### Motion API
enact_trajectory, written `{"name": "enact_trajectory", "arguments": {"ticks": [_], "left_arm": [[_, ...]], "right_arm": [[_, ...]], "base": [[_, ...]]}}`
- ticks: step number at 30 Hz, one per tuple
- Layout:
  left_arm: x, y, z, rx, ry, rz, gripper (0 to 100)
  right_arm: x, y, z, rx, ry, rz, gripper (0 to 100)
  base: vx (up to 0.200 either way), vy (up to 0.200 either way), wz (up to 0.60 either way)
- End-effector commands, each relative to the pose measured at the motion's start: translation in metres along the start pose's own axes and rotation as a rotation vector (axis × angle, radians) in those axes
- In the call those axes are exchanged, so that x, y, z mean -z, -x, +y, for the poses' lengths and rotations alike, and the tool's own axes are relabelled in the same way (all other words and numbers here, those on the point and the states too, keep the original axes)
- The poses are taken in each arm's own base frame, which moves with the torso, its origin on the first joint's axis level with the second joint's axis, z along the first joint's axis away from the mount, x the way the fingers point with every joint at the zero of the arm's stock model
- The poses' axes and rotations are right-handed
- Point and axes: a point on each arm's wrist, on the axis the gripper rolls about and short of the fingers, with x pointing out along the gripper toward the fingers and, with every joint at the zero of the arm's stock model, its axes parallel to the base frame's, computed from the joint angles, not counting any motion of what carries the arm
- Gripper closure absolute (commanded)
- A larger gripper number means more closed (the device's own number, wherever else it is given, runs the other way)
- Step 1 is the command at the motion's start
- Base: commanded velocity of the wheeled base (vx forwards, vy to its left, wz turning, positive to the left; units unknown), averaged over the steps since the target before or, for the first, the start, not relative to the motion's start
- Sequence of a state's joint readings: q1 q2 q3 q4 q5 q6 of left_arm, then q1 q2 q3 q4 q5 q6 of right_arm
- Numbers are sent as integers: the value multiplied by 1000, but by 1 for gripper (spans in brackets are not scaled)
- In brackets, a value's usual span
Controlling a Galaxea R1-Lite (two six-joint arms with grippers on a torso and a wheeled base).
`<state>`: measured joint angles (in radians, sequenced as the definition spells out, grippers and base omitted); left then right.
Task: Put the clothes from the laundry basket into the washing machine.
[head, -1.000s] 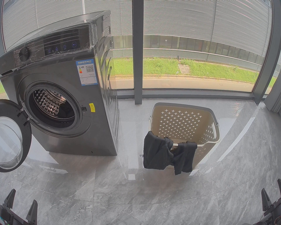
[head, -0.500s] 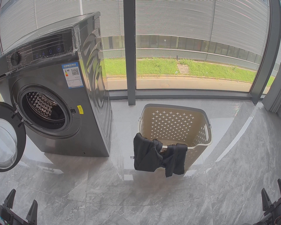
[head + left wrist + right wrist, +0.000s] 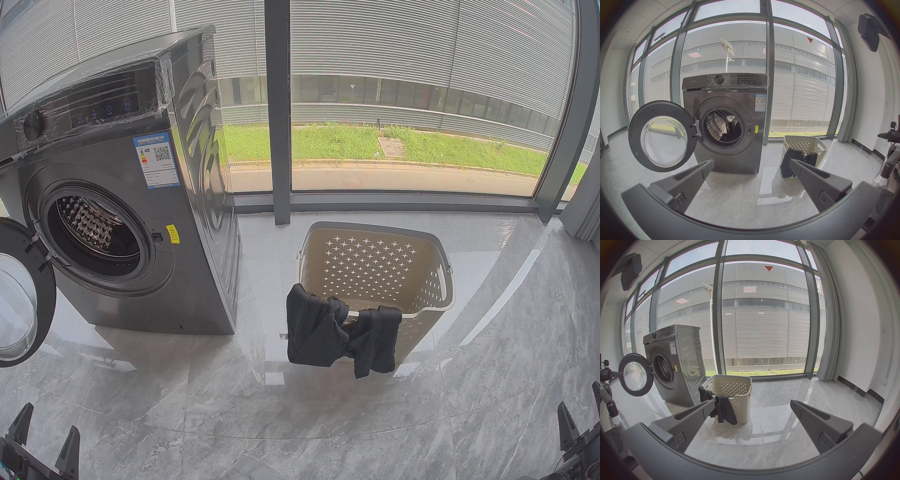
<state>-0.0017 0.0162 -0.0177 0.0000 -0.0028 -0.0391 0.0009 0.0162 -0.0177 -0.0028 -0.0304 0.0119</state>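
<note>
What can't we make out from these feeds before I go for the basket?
- Laundry basket bottom: head view, hidden behind its near rim and the draped black garment.
- Washing machine drum: left wrist view, dark patch low inside, cloth or shadow unclear.
- Machine door: head view, cut by the left edge.

The washer [image 3: 194, 250] has a smooth grey metallic shell with a soft sheen. Clear plastic film [image 3: 100, 103], wrinkled and shiny, wraps its upper front. Its drum [image 3: 90, 222] is bright perforated metal, and the door [image 3: 19, 300] is a dark matt ring around clear glass. The basket [image 3: 381, 262] is matt cream plastic, pierced with stars. The clothes [image 3: 315, 328] are matt black cloth. The floor [image 3: 312, 406] is glossy grey marble-like tile.
</note>
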Motion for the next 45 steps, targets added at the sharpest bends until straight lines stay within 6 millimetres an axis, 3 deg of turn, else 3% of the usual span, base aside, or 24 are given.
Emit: {"name": "enact_trajectory", "arguments": {"ticks": [1, 18, 24, 38, 45], "left_arm": [[5, 0, 0, 0, -1, 0, 0], [5, 0, 0, 0, -1, 0, 0], [5, 0, 0, 0, -1, 0, 0], [5, 0, 0, 0, -1, 0, 0], [5, 0, 0, 0, -1, 0, 0]], "right_arm": [[5, 0, 0, 0, 0, 4, 0], [5, -1, 0, 0, 5, 9, 0], [5, 0, 0, -2, 6, 7, 0], [5, 0, 0, -3, 8, 7, 0], [5, 0, 0, -22, 12, 7, 0]], "base": [[0, 0, 0], [0, 0, 0], [200, 0, 0], [0, 0, 0], [0, -200, 0]]}}
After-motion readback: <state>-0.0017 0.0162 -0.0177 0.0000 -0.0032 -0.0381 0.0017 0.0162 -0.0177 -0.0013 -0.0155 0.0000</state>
